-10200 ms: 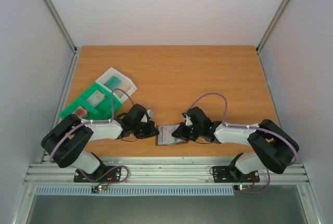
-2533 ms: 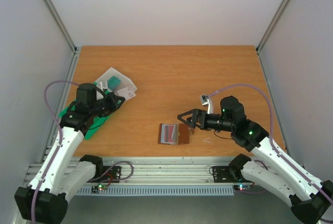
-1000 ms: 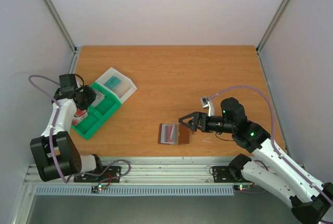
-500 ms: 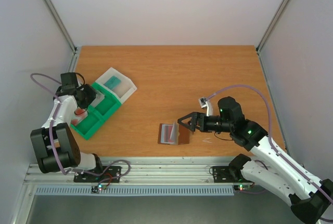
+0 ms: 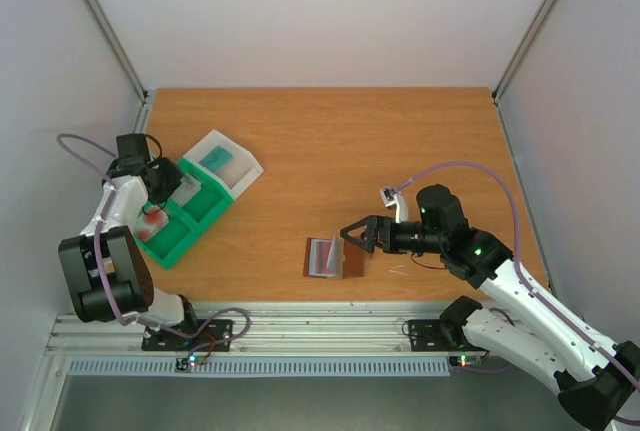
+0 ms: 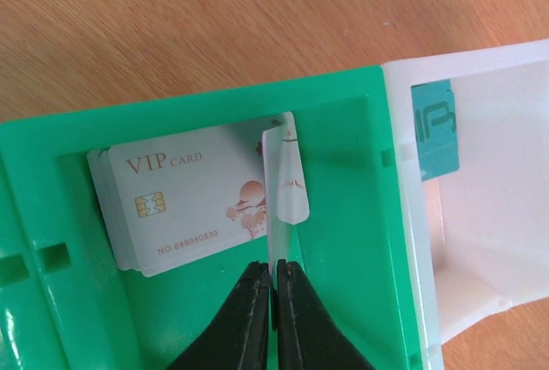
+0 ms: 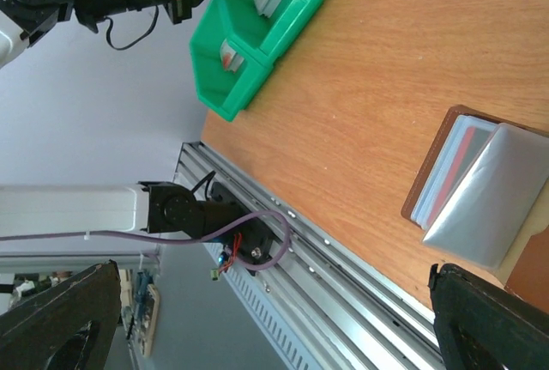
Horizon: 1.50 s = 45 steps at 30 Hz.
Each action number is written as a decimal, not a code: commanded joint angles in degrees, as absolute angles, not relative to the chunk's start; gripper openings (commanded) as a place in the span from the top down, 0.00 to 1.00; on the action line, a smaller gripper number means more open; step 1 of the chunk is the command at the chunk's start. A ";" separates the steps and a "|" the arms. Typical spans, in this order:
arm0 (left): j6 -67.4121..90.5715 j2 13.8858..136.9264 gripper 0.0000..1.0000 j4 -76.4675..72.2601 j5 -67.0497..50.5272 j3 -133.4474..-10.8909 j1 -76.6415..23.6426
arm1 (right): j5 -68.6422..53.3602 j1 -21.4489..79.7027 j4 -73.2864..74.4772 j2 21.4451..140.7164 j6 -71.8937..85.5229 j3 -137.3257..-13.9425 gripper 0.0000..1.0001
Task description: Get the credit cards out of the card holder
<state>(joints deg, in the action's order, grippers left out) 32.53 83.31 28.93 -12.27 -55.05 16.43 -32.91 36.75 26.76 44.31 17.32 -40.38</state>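
Top view: your right hand [image 5: 358, 235] is spread, at the card holder's [image 5: 352, 263] 1 o'clock.
Left wrist: your left hand [image 6: 274, 274] pinches a white card [image 6: 283, 183] over the green tray [image 6: 343, 215]; let go next.
Right wrist: credit cards [image 7: 446, 172] sit inside; pull another.

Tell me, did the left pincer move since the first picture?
Yes. The left pincer went from beside the card holder leftward to the green tray, where it pinches a white card.
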 commanded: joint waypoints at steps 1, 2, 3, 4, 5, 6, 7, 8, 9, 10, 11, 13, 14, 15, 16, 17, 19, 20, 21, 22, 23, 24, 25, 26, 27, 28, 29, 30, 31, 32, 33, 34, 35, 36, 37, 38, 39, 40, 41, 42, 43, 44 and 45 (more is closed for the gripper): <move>31.47 84.91 0.95 28.51 -9.81 -56.65 16.71 | -32.04 36.87 28.18 44.53 15.59 -42.81 0.02; 31.42 85.18 0.95 28.62 -9.60 -56.68 16.76 | -31.93 36.91 28.40 44.60 15.44 -42.92 0.02; 31.43 85.28 0.95 28.68 -9.37 -56.69 16.78 | -31.76 36.91 28.59 44.58 15.32 -42.97 0.02; 31.39 85.36 0.95 28.68 -9.07 -56.69 16.73 | -31.61 36.87 28.83 44.61 15.22 -43.11 0.02; 31.38 85.40 0.95 28.82 -8.73 -56.69 16.77 | -31.49 36.91 29.03 44.70 15.16 -43.27 0.01; 31.30 85.33 0.95 28.85 -8.30 -56.73 16.73 | -31.47 36.87 29.16 44.65 15.08 -43.39 0.02; 31.29 85.24 0.95 29.09 -7.79 -56.77 16.76 | -31.53 36.93 29.24 44.72 15.04 -43.33 0.02; 31.29 85.11 0.95 29.15 -7.48 -56.78 16.76 | -31.51 36.92 29.26 44.61 15.01 -43.33 0.02; 31.29 85.05 0.95 29.23 -7.17 -56.78 16.78 | -31.54 36.87 29.27 44.57 14.98 -43.26 0.01; 31.29 85.00 0.95 29.22 -6.94 -56.70 16.78 | -31.54 36.91 29.39 44.58 14.98 -43.30 0.01; 31.29 84.93 0.95 29.26 -6.78 -56.69 16.79 | -31.40 36.91 29.60 44.50 14.95 -43.32 0.02; 31.37 84.82 0.95 29.36 -6.71 -56.69 16.74 | -31.27 36.91 30.17 44.32 14.78 -43.46 0.02; 31.42 84.89 0.93 29.43 -6.61 -56.77 16.75 | -31.18 36.91 30.46 44.17 14.67 -43.59 0.02; 31.46 84.97 0.93 29.53 -6.59 -56.78 16.74 | -30.98 36.91 30.69 43.94 14.61 -43.66 0.02; 31.58 84.99 0.92 29.48 -6.67 -56.71 16.78 | -30.76 36.90 30.88 43.75 14.57 -43.72 0.02; 31.63 84.96 0.91 29.48 -6.74 -56.69 16.79 | -30.55 36.90 31.01 43.58 14.59 -43.76 0.02; 31.64 84.98 0.91 29.89 -6.46 -56.65 16.74 | -30.44 36.87 31.09 43.47 14.55 -44.01 0.01; 31.72 84.92 0.91 30.07 -6.16 -56.61 16.78 | -30.38 36.91 31.15 43.55 14.58 -44.14 0.02; 31.79 84.77 0.91 30.24 -5.90 -56.60 16.75 | -30.29 36.86 31.26 43.57 14.56 -44.32 0.02; 31.74 84.61 0.91 30.26 -5.75 -56.52 16.77 | -30.24 36.86 31.36 43.55 14.50 -44.50 0.02; 31.73 84.37 0.91 30.39 -5.52 -56.44 16.79 | -30.25 36.91 31.42 43.58 14.48 -44.67 0.02; 31.73 84.19 0.91 30.45 -5.26 -56.38 16.73 | -30.21 36.91 31.61 43.59 14.38 -45.00 0.02; 31.79 84.08 0.91 30.53 -5.07 -56.41 16.78 | -30.18 36.90 31.75 43.73 14.34 -45.19 0.02; 31.89 83.96 0.91 30.62 -5.00 -56.51 16.79 | -30.17 36.91 31.95 43.76 14.21 -45.37 0.02; 31.94 83.79 0.90 30.87 -4.87 -56.66 16.79 | -30.20 36.91 32.18 43.82 14.09 -45.54 0.01; 31.99 83.63 0.89 31.09 -4.88 -56.87 16.77 | -30.15 36.91 32.48 43.81 13.93 -45.73 0.02; 32.06 83.55 0.88 31.31 -4.73 -57.03 16.78 | -30.17 36.89 32.71 43.88 13.85 -45.84 0.01; 32.20 83.35 0.88 31.53 -4.60 -57.16 16.78 | -30.09 36.90 32.96 43.87 13.81 -45.87 0.02; 32.24 83.19 0.87 31.68 -4.50 -57.29 16.79 | -29.95 36.87 33.15 43.84 13.80 -45.93 0.01; 32.32 83.01 0.86 31.93 -4.34 -57.42 16.78 | -29.84 36.91 33.37 43.76 13.72 -45.93 0.02; 32.55 82.82 0.86 32.31 -4.27 -57.58 16.75 | -29.69 36.89 33.65 43.63 13.65 -46.01 0.02; 32.70 82.57 0.84 32.72 -4.29 -57.76 16.78 | -29.56 36.87 33.86 43.43 13.55 -46.02 0.02; 32.77 82.09 0.82 33.00 -4.35 -57.82 16.79 | -29.34 36.89 34.06 43.15 13.54 -45.98 0.02; 32.91 81.53 0.78 33.11 -4.51 -57.75 16.77 | -29.12 36.90 34.15 42.90 13.54 -45.97 0.02; 33.24 80.78 0.74 33.09 -4.87 -57.67 16.73 | -28.93 36.91 34.18 42.67 13.59 -46.04 0.02; 33.45 80.06 0.68 33.17 -5.48 -57.66 16.78 | -28.51 36.91 34.42 42.49 13.59 -45.98 0.02; 33.62 79.28 0.62 33.56 -6.24 -57.89 16.74 | -27.71 36.91 34.87 42.38 13.76 -45.98 0.02; 33.72 78.42 0.55 34.10 -7.15 -58.18 16.78 | -26.69 36.89 35.55 42.41 13.77 -46.23 0.02; 33.46 77.80 0.49 34.74 -8.45 -58.52 16.79 | -26.08 36.91 36.38 42.49 13.83 -46.40 0.02; 32.87 77.40 0.43 35.59 -9.87 -59.03 16.74 | -25.74 36.91 36.88 42.55 14.00 -46.55 0.01; 32.21 77.01 0.39 37.35 -10.65 -59.92 16.75 | -25.68 36.90 37.17 42.68 14.16 -46.67 0.02; 31.31 76.54 0.37 38.89 -11.21 -60.56 16.78 | -25.60 36.91 37.65 42.94 14.26 -47.00 0.02; 30.96 75.68 0.34 39.76 -12.41 -60.67 16.78 | -25.48 36.91 38.41 43.40 14.31 -47.53 0.02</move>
